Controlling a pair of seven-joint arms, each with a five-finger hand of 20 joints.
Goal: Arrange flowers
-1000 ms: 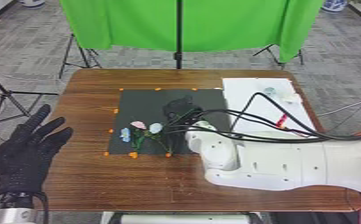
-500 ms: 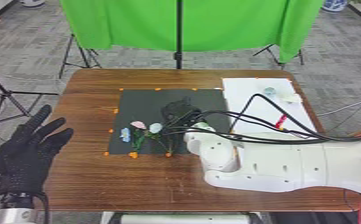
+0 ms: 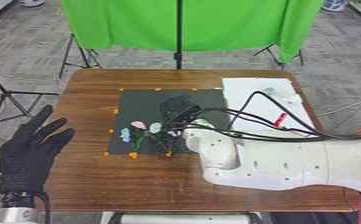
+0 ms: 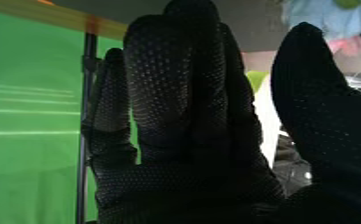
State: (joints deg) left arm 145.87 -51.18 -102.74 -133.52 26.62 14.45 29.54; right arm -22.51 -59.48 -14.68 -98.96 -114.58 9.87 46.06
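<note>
Risk: w/ R. hand point(image 3: 177, 104) partly open, fingers straight, nr. mat point(image 3: 136, 103) ctr., flowers point(image 3: 138, 124) at mat's 8 o'clock may be knocked askew if brushed by cables point(image 3: 287, 139).

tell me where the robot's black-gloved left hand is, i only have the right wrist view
Observer: The black-gloved left hand is at the left edge of the brown wooden table, fingers straight.
Operator: how are the flowers ordered
Observer: Left to right: blue flower, pink flower, pale flower.
Operator: what's at the table's far right
Observer: A white sheet with a slim red object on it.
</note>
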